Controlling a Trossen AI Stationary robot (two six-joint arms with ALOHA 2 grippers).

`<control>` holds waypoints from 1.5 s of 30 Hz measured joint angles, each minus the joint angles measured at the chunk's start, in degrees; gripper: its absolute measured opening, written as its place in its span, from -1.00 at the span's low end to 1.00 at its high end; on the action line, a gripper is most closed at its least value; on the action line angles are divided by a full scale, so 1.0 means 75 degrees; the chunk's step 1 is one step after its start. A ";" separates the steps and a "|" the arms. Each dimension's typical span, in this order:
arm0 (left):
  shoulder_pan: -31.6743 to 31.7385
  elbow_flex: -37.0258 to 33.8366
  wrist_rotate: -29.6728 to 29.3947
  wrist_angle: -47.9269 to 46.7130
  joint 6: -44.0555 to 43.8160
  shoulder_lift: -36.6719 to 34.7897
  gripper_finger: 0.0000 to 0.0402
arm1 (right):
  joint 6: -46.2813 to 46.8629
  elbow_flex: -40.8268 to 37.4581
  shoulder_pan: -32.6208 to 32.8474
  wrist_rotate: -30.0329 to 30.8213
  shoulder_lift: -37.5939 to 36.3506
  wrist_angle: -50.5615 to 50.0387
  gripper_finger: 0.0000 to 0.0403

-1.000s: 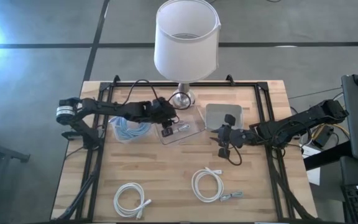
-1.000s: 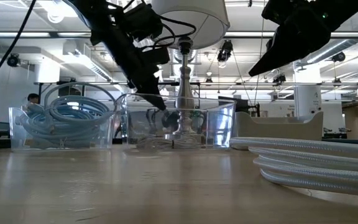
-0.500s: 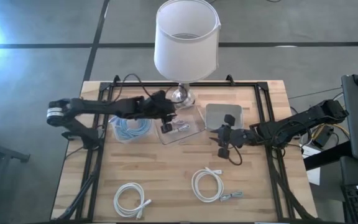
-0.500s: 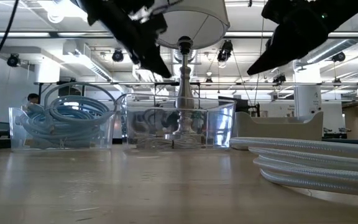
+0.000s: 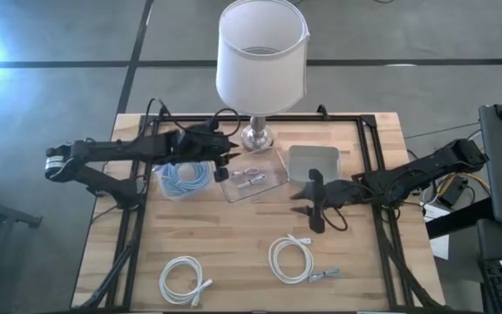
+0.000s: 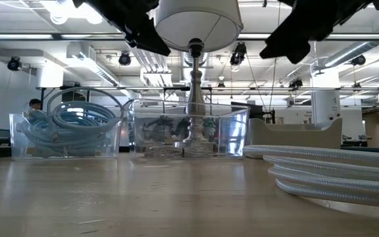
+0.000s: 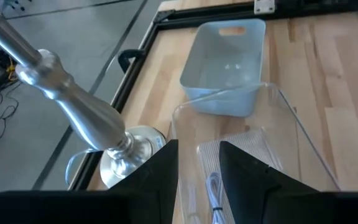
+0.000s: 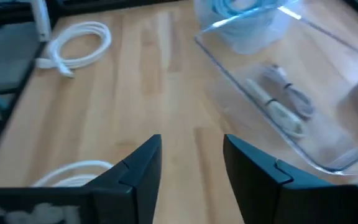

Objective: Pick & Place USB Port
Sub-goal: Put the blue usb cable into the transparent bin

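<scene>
A short whitish USB cable with its plug (image 5: 251, 178) lies flat on the floor of a clear plastic tray (image 5: 273, 166) beside the lamp base; it also shows in the right wrist view (image 8: 278, 102). My left gripper (image 5: 224, 160) hovers open and empty at the tray's left end, above its rim; its wrist view (image 7: 197, 171) looks down into the tray. My right gripper (image 5: 306, 209) is open and empty, above bare wood right of the tray, with nothing between its fingers (image 8: 191, 165).
A tall lamp (image 5: 261, 57) stands at the far edge with its metal base (image 7: 126, 158) next to the tray. A clear tub of blue cable (image 5: 184, 177) sits left of the tray and a grey bin (image 5: 314, 160) right of it. Two white cable coils (image 5: 184, 279) (image 5: 296, 259) lie near the front.
My left gripper has risen out of the clear tray; the USB cable stays lying in the tray. My right gripper has turned about its wrist and shifted slightly toward the near edge.
</scene>
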 joint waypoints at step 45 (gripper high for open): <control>0.0003 -0.0232 0.0002 0.0133 -0.0092 0.0087 -0.40 | 0.2871 0.3531 0.3065 -0.4147 0.5991 -0.4987 -0.11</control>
